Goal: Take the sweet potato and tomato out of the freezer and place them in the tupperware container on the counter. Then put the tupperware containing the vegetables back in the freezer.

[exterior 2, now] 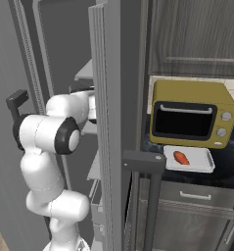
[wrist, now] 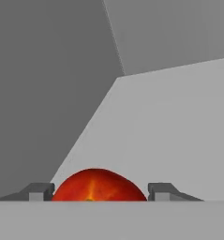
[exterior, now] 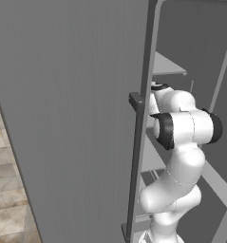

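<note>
The tomato [wrist: 98, 183], round and bright red, fills the gap between my two fingertips in the hand view. My gripper [wrist: 100, 191] is shut on it, one dark finger touching each side. Beyond it lie a pale grey freezer shelf [wrist: 169, 126] and the inner walls. My white arm [exterior: 181, 128] reaches into the open freezer [exterior: 62, 118], past the door's edge. On the black counter [exterior 2: 232, 169] to the right, the sweet potato [exterior 2: 181, 158] lies in the white tupperware container [exterior 2: 204, 165].
A mustard-yellow microwave [exterior 2: 192, 115] stands just behind the tupperware, under grey wall cabinets [exterior 2: 197, 34]. The open freezer door's edge [exterior 2: 108, 122] and its dark bar handle [exterior 2: 147, 164] stand between my arm and the counter. Grey drawers [exterior 2: 197, 196] sit below the worktop.
</note>
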### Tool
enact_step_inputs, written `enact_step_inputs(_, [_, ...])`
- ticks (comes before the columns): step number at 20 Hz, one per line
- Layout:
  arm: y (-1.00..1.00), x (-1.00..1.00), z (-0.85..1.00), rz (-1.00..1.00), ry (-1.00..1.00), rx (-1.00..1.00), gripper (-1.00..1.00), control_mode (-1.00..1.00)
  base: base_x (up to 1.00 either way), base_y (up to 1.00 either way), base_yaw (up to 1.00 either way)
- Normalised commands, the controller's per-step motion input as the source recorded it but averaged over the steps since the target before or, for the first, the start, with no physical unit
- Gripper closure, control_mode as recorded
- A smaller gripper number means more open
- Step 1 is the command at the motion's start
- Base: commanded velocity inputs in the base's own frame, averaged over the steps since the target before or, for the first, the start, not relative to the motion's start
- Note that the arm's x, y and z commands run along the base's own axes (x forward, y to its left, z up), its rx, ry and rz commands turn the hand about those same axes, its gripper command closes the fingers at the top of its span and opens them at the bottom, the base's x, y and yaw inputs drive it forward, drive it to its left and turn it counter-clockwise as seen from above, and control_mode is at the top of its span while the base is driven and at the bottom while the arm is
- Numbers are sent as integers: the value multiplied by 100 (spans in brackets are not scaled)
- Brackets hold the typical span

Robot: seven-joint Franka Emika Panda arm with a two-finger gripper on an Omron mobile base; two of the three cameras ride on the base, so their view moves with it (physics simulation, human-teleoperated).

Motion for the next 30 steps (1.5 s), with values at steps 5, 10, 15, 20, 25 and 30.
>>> enact_step_inputs(5, [0, -66, 18, 0, -13, 0, 100, -100, 0, 0, 0])
enact_step_inputs(10, [0, -81, 37, 0, -16, 0, 100, -100, 0, 0, 0])
enact_step_inputs(15, [0, -93, 61, -1, -19, 0, 100, -100, 0, 0, 0])
enact_step_inputs(20, [0, -81, 90, -1, -16, 0, 100, -100, 0, 0, 0])
enact_step_inputs(25, [0, -75, 100, -2, -12, 0, 100, -100, 0, 0, 0])
enact_step_inputs(30, [0, -76, 89, -3, -4, 0, 100, -100, 0, 0, 0])
